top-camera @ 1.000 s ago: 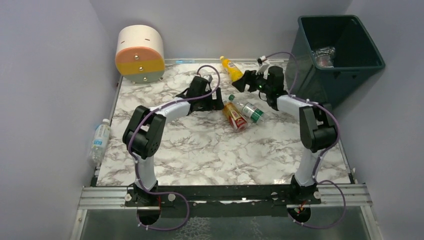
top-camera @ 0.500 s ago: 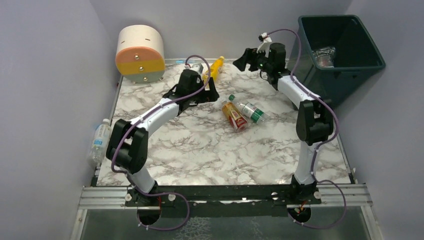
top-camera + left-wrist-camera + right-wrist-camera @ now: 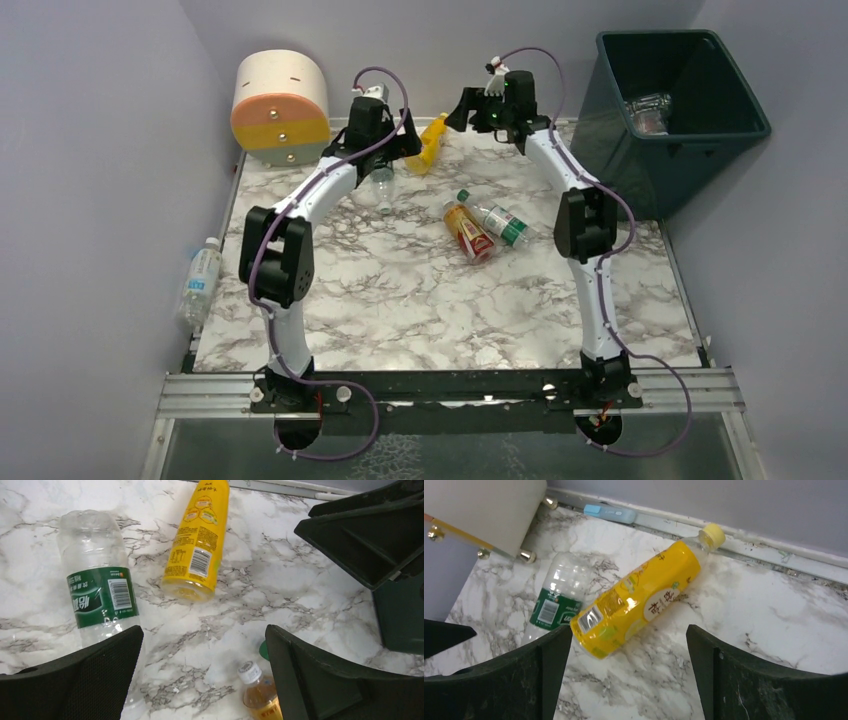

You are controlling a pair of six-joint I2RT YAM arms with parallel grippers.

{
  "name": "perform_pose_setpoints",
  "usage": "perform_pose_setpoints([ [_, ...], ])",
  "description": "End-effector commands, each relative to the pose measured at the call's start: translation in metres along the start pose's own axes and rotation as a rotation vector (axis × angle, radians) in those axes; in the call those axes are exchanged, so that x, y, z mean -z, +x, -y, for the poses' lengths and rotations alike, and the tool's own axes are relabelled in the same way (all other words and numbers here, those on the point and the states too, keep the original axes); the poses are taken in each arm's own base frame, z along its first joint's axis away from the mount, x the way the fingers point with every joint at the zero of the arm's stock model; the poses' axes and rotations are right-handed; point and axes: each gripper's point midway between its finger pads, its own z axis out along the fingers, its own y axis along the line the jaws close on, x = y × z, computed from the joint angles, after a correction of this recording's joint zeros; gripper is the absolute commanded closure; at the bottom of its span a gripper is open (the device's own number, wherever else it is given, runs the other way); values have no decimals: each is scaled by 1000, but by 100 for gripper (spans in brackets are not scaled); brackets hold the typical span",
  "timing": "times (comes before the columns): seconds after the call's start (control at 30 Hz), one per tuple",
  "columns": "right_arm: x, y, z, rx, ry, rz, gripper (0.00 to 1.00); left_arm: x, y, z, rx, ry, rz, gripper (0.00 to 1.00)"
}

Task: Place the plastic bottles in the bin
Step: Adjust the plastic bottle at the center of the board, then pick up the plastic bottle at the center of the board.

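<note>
A yellow bottle [image 3: 432, 142] lies near the table's far edge, between my two grippers. A clear bottle with a green label [image 3: 383, 186] lies just left of it. My left gripper [image 3: 395, 152] is open and empty above them; its wrist view shows the green-label bottle [image 3: 97, 592], the yellow bottle [image 3: 198, 545] and an orange bottle [image 3: 258, 692]. My right gripper [image 3: 462, 108] is open and empty; its wrist view shows the yellow bottle [image 3: 644, 600]. An orange bottle [image 3: 468, 231] and another green-label bottle [image 3: 498, 221] lie mid-table. The dark teal bin [image 3: 700, 140] stands far right with a bottle [image 3: 648, 110] inside.
A round cream, orange and yellow drum [image 3: 280, 108] lies at the far left corner. One bottle [image 3: 200, 278] lies off the table's left edge by the wall. A small blue object [image 3: 610, 513] lies on the far rail. Grey walls close in on three sides.
Both arms have stretched toward the far edge. The yellow bottle has been turned and shifted left. The clear green-label bottle now shows beside the left gripper.
</note>
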Motion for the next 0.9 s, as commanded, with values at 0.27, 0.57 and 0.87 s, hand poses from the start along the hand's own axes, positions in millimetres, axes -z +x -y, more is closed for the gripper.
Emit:
perform_pose_setpoints([
  [0.27, -43, 39, 5, -195, -20, -25, 12, -90, 22, 9, -50, 121, -30, 1],
  [0.57, -20, 58, 23, -165, 155, -33, 12, -92, 10, 9, -114, 135, 37, 1],
  [0.87, 73, 52, -7, -109, 195, -4, 11, -121, 12, -4, -218, 92, 32, 1],
])
